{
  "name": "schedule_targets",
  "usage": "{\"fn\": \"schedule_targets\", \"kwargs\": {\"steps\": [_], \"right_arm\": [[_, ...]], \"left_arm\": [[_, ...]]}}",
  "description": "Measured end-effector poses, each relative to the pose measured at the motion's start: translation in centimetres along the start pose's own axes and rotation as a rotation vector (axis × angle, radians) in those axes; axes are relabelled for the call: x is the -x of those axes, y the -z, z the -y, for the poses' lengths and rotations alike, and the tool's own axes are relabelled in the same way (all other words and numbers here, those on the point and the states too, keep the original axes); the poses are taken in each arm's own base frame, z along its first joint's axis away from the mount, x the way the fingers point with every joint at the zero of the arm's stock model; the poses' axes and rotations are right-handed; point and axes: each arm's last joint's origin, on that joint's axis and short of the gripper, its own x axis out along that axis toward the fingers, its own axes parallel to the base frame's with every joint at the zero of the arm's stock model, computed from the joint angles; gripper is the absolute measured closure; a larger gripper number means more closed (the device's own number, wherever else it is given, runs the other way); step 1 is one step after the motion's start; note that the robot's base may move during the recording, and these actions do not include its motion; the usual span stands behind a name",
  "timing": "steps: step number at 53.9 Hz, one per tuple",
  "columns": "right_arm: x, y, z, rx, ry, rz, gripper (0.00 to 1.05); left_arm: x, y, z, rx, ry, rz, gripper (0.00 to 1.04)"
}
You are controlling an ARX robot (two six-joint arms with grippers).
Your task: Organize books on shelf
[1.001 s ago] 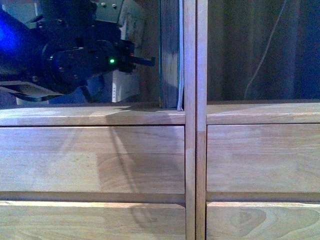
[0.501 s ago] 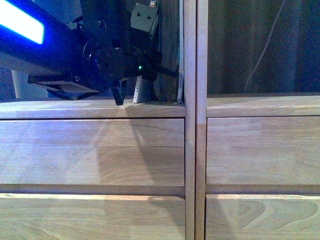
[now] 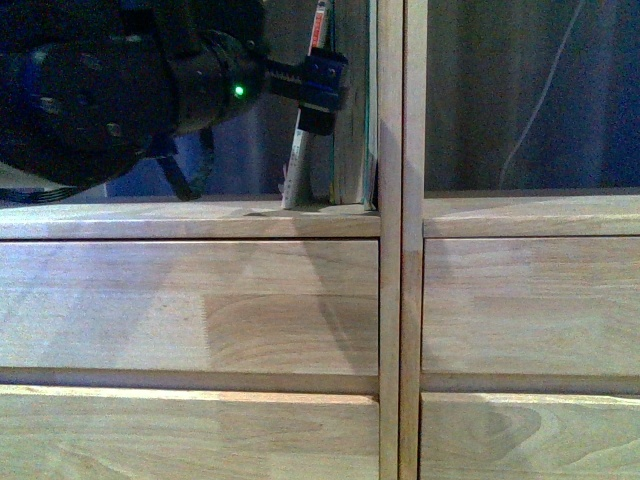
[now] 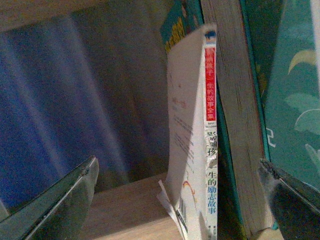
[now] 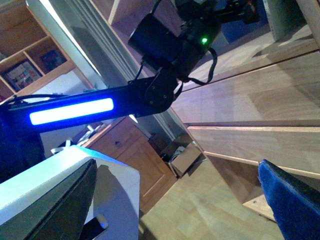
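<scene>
A thin pale book (image 3: pixel 300 150) with a white spine, red at its top, leans rightward in the shelf (image 3: pixel 190 220) compartment. It rests against a thicker upright green book with yellowed pages (image 3: pixel 350 110), which stands by the divider. In the left wrist view the thin book (image 4: pixel 210 150) and the thick book (image 4: pixel 240 125) stand just ahead of my open left gripper (image 4: pixel 175 200), and its fingers touch neither. In the front view the left gripper (image 3: pixel 318 95) hovers beside the thin book's upper part. My right gripper (image 5: pixel 175 200) is open and holds nothing, away from the shelf.
The vertical divider (image 3: pixel 392 200) splits the two columns, with drawer fronts (image 3: pixel 190 305) below. A teal leaf-patterned cover (image 4: pixel 292 100) lies beyond the thick book. The right wrist view shows the left arm's blue light bar (image 5: pixel 70 111), the wood floor (image 5: pixel 200 200) and a low cabinet (image 5: pixel 130 150).
The left arm has moved up and to the right inside the compartment. The thin book, earlier further left behind the gripper, now leans against the thick book.
</scene>
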Motion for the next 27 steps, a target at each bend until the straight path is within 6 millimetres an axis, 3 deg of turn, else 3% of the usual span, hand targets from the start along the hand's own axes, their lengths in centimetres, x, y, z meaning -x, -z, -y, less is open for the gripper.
{"fn": "schedule_targets", "kwargs": {"steps": [12,21,27], "right_arm": [[0.1,0.0,0.1,0.041,0.016,0.011,0.07],[1.0,0.2,1.1,0.121,0.155,0.069,0.07],[1.0,0.3,1.2,0.144,0.163,0.068,0.07]], "left_arm": [[7.6,-0.1,-1.6,0.102,0.062,-0.032,0.07],[15.5,-0.4,-4.4,0.216,0.104,-0.052,0.07],[16.3,-1.1,-4.8,0.249,0.097,-0.026,0.07]]}}
